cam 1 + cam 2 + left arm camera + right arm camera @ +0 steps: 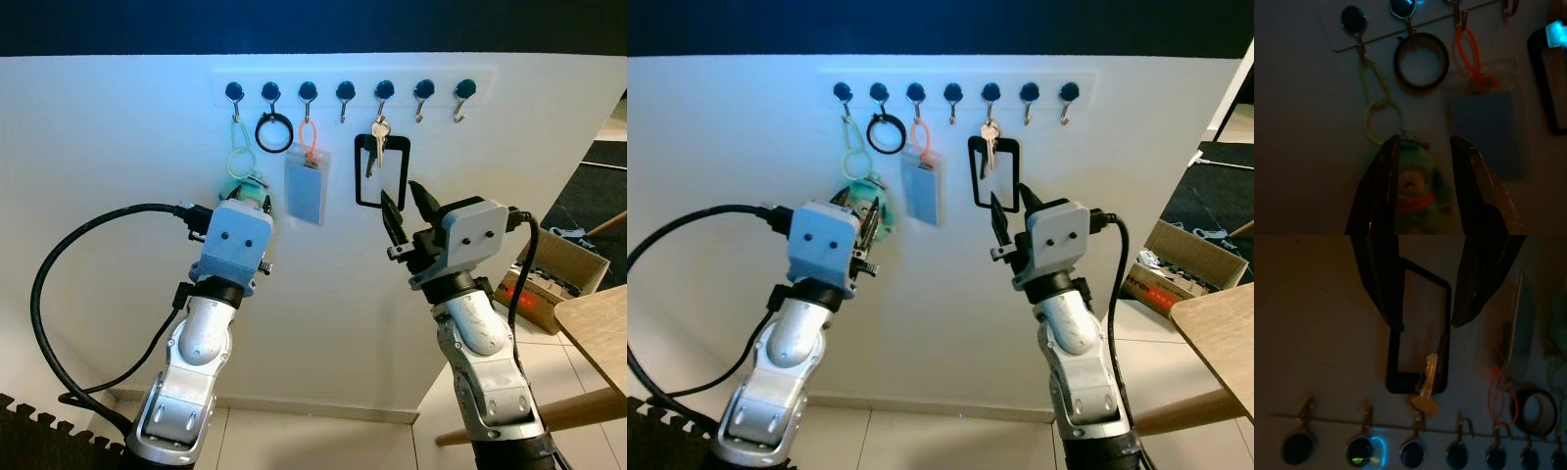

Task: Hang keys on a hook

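While the keys [375, 137] are hanging light and rigid from a hook [383, 93] beside their black loop [381, 172], the right gripper [407, 211] is hovering with fingers apart just below, and the left gripper [1422, 161] is straddling a soft green toy [1415, 188], jaws apart.

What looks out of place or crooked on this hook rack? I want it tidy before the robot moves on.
Nothing stands out. The keys and black loop hang straight from the fifth hook, with the open right gripper just below. The green toy hangs beside the open left gripper.
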Tool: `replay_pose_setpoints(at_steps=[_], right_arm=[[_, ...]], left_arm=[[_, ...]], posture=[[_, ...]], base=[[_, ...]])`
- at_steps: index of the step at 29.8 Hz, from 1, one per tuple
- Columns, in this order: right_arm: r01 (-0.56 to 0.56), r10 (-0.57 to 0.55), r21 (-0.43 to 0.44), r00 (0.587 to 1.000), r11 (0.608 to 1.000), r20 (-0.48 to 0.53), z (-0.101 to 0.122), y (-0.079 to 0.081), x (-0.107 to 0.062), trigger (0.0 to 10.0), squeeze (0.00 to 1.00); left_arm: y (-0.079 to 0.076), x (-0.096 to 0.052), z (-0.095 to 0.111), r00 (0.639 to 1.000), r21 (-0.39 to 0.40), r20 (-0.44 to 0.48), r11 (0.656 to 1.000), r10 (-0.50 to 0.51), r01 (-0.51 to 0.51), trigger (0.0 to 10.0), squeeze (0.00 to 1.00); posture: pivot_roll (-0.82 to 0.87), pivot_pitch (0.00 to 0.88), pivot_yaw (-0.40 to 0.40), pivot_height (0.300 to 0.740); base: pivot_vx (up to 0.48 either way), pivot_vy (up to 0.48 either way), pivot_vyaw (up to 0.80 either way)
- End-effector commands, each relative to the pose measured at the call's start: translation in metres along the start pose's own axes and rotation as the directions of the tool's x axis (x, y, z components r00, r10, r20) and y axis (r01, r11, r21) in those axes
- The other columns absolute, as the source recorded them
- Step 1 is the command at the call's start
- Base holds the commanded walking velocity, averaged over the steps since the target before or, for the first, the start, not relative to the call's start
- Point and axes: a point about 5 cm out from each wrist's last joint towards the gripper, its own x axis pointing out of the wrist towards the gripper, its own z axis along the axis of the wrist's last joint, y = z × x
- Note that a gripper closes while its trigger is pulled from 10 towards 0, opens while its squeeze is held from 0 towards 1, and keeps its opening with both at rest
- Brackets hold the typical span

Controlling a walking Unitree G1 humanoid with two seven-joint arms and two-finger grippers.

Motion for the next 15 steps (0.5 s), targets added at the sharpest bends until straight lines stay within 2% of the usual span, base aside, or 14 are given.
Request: replay_pose_setpoints(at_steps=[1, 7, 15], right_arm=[[-0.021, 0.021, -0.005, 1.000, 1.000, -0.004, -0.003, 0.002, -0.002, 10.0, 0.00], [-0.026, 0.026, 0.015, 1.000, 1.000, -0.017, -0.008, 0.010, -0.006, 10.0, 0.00], [-0.033, 0.034, 0.042, 0.999, 0.999, -0.011, -0.012, 0.025, -0.009, 10.0, 0.00]], left_arm=[[0.000, 0.001, -0.004, 0.999, -0.015, -0.033, 1.000, 0.000, -0.001, 10.0, 0.00], [0.005, 0.003, -0.012, 0.997, -0.042, -0.081, 0.999, 0.013, -0.016, 10.0, 0.00], [0.009, 0.007, -0.021, 0.995, -0.021, -0.095, 1.000, 0.020, -0.023, 10.0, 0.00]], posture=[[0.05, 0.126, 0.020, 0.740], [0.04, 0.099, 0.016, 0.740], [0.01, 0.011, 0.038, 0.740]], base=[[0.000, 0.000, 0.00], [0.000, 0.000, 0.00], [0.000, 0.000, 0.00]])
